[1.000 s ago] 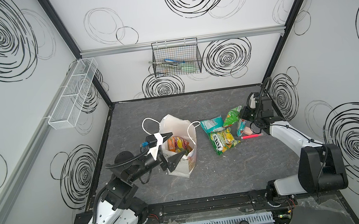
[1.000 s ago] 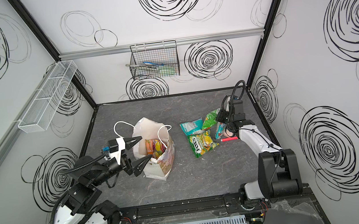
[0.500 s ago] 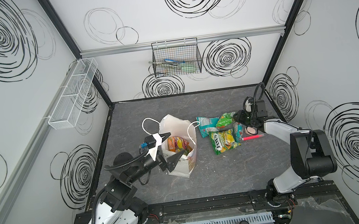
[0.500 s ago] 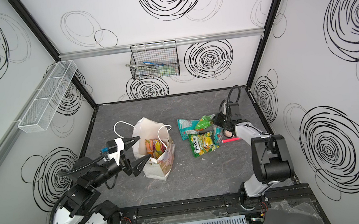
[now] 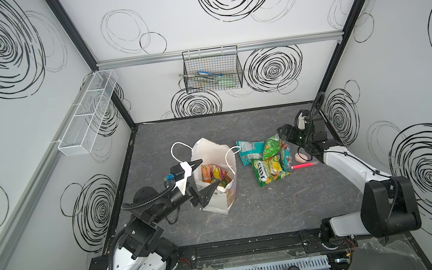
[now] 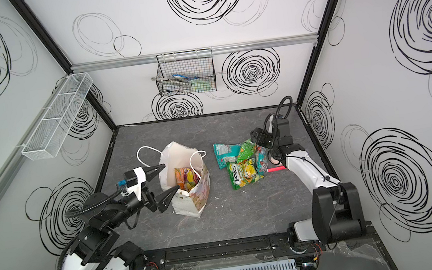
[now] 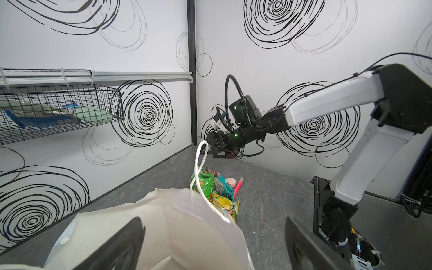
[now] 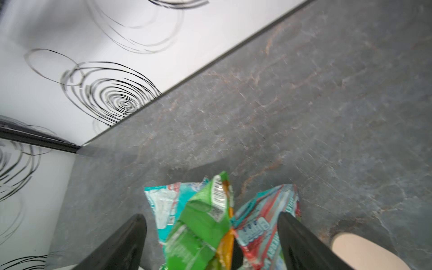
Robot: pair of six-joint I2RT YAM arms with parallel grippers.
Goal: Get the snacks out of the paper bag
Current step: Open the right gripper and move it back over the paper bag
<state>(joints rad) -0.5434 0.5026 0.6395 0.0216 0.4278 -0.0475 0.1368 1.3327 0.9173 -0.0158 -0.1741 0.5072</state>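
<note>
The white paper bag (image 5: 223, 196) (image 6: 198, 196) stands left of centre with its mouth open, orange and yellow snacks (image 5: 212, 173) (image 6: 186, 178) inside. My left gripper (image 5: 210, 171) (image 6: 172, 175) (image 7: 214, 233) is open, its fingers spread at the bag's left rim with nothing held. Right of the bag lies a pile of snacks (image 5: 268, 167) (image 6: 243, 173). My right gripper (image 5: 283, 133) (image 6: 256, 136) (image 8: 211, 224) hangs open just over the green packet (image 8: 198, 222) on that pile, with teal packets (image 8: 163, 205) beside it.
A pink round disc (image 5: 301, 156) (image 8: 357, 250) and a pink-red stick (image 5: 304, 165) (image 6: 276, 169) lie right of the pile, under my right arm. A black wire basket (image 5: 213, 74) hangs on the back wall and a white mesh shelf (image 5: 89, 114) on the left wall.
My right gripper went from shut to open and let the green packet go onto the pile. The left arm has drawn back slightly to the left; the bag has not moved.
</note>
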